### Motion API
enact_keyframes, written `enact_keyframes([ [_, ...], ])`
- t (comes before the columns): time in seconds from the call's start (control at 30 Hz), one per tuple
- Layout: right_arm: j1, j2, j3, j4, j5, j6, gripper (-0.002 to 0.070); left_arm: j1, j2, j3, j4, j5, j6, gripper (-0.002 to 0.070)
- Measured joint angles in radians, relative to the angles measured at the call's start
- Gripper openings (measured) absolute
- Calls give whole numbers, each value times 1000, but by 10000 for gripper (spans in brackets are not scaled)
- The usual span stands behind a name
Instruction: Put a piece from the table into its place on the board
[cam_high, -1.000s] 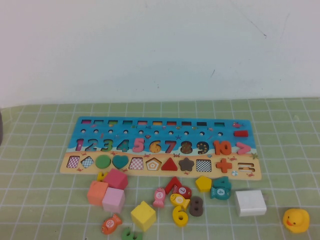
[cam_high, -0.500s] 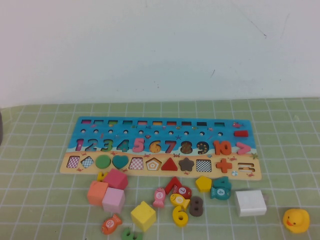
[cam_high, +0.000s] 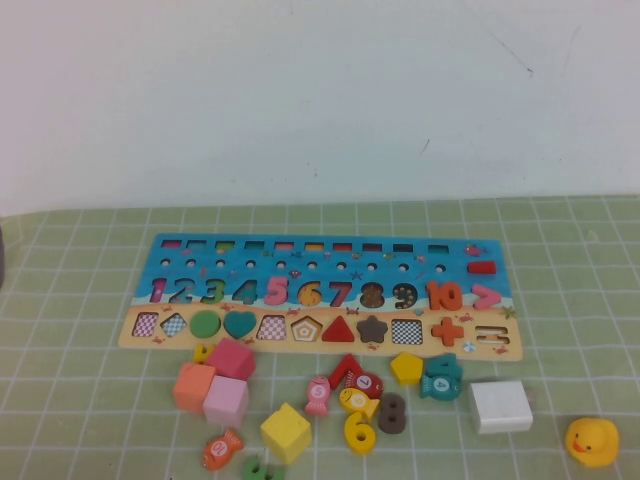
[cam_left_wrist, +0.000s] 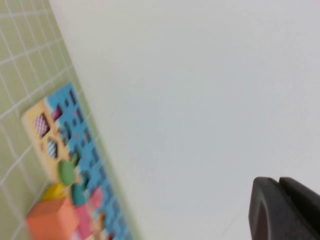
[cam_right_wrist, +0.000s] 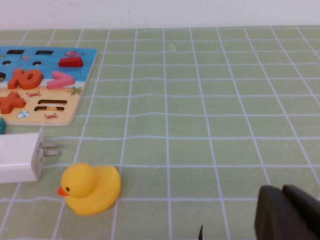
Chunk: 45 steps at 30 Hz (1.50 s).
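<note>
Left hand (cam_left_wrist: 285, 210) shut, aloft.

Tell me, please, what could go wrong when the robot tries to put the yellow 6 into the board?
The yellow 6 lies tight beside the brown 8 and a yellow fish; a grasp may push them or take the wrong piece. The left hand, off the left end of the board, is shut and must open first. The right hand is aloft beside the duck.

The small flat yellow wooden numeral "6" (cam_high: 360, 431) lies on the pale green gridded table (cam_high: 80, 300), near the long blue-and-tan wooden puzzle board (cam_high: 320, 296).
</note>
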Motion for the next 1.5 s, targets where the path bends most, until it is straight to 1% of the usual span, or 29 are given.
enact_keyframes([
  [0.07, 0, 0, 0, 0, 0, 0, -1, 0, 0, 0, 4, 43, 55, -1],
  [0.13, 0, 0, 0, 0, 0, 0, -1, 0, 0, -18, 25, 101, 166, -1],
  [0.27, 0, 0, 0, 0, 0, 0, -1, 0, 21, -146, 85, 232, 416, -1],
  [0.37, 0, 0, 0, 0, 0, 0, -1, 0, 93, -242, 130, 353, 540, -1],
  [0.43, 0, 0, 0, 0, 0, 0, -1, 0, 139, -289, 137, 414, 610, -1],
  [0.5, 0, 0, 0, 0, 0, 0, -1, 0, 174, -322, 118, 419, 650, -1],
  [0.6, 0, 0, 0, -1, 0, 0, -1, 0, 194, -335, 1, 368, 693, -1],
  [0.63, 0, 0, 0, -1, 0, 0, -1, 0, 198, -337, -27, 360, 747, -1],
  [0.7, 0, 0, 0, -1, 0, 0, -1, 0, 207, -355, -61, 381, 924, -1],
  [0.77, 0, 0, 0, -1, 0, 0, -1, 0, 230, -390, -55, 466, 1068, -1],
  [0.8, 0, 0, 0, -1, 0, 0, -1, 0, 250, -418, -34, 513, 1113, -1],
  [0.83, 0, 0, 0, -1, 0, 0, -1, 0, 270, -450, -5, 547, 1129, -1],
  [0.9, 0, 0, 0, -1, 0, 0, -1, 0, 332, -523, 111, 612, 1118, -1],
  [1.0, 0, 0, 0, -1, 0, 0, -1, 0, 446, -633, 331, 700, 1036, -1],
  [1.07, 0, 0, 0, -1, 0, 0, -1, 0, 517, -701, 438, 774, 1003, -1],
  [1.17, 0, 0, 0, -1, 0, 0, -1, -9, 620, -787, 544, 842, 965, -1],
  [1.33, 0, 0, 0, -1, 0, 0, -1, -81, 776, -871, 649, 879, 937, -1],
  [1.43, 0, 0, 0, -1, 0, 0, -1, -153, 860, -897, 711, 891, 899, -1],
  [1.5, 0, 0, 0, -1, 0, 0, -1, -217, 919, -907, 768, 891, 849, -1],
])
